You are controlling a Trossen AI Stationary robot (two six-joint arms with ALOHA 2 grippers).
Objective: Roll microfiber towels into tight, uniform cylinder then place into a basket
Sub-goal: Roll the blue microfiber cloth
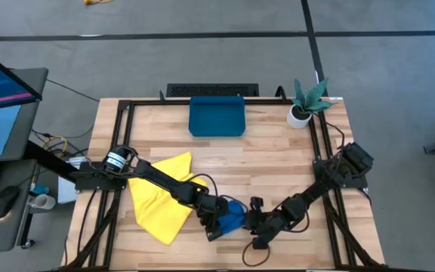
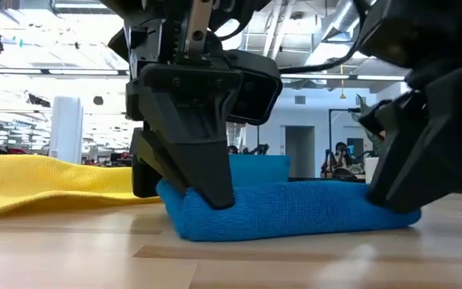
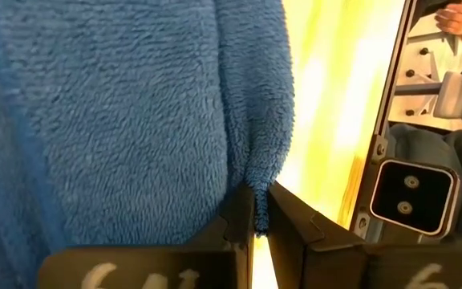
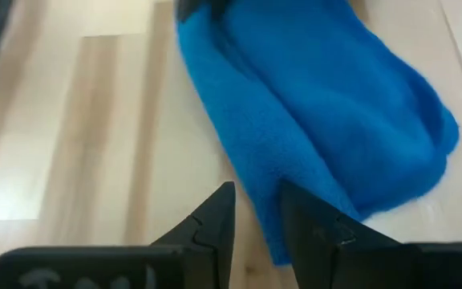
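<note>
The blue towel (image 1: 235, 215) lies as a loose roll near the front edge of the counter (image 1: 278, 159), between both arms. The left gripper (image 3: 257, 229) has its jaws clenched on one edge of the cloth. The right gripper (image 4: 255, 210) stands at the other end, jaws nearly closed – I cannot tell whether they pinch it. To roll well, both ends should turn together and stay tight. The yellow towel (image 1: 161, 196) lies flat beside, and the basket (image 1: 217, 117) waits at the back – empty.
</note>
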